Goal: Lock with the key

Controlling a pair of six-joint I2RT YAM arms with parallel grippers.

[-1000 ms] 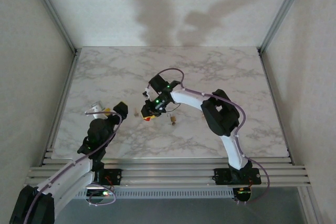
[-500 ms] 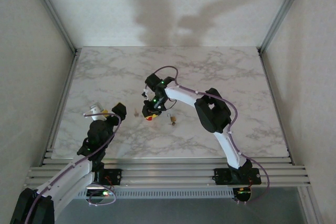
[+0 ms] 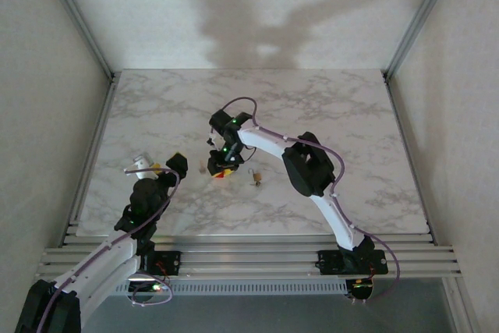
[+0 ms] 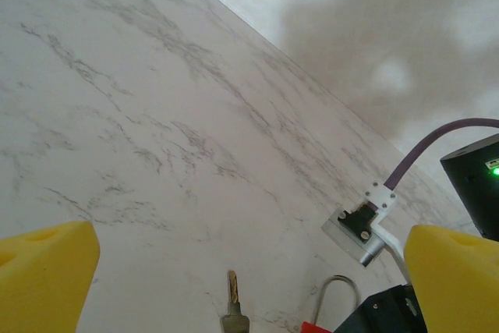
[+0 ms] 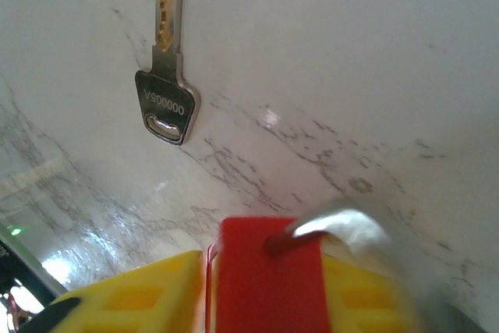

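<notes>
On the marble table the right arm reaches in from 5 o'clock and sets the right gripper down a little toward 8 o'clock of the table's middle. In the right wrist view a red padlock sits between the gripper's yellow pads, one pad close on each side, with a hairline of light along the left pad. Whether the pads press the padlock or merely flank it cannot be told. The padlock's silver shackle arcs off the red body toward 3 o'clock. The key lies flat on the marble at 11 o'clock of the padlock, apart from it. Its brass-toned blade points to 12 o'clock and its dark stamped head to 6 o'clock, and it is not in the lock. Seen from above, the key is just beside the padlock at 9 o'clock. A small brass-coloured thing, too small to identify, lies near the padlock at 4 o'clock. The left gripper sits at 9 o'clock of the key, apart from it. Its yellow fingers stand wide apart and hold nothing.
</notes>
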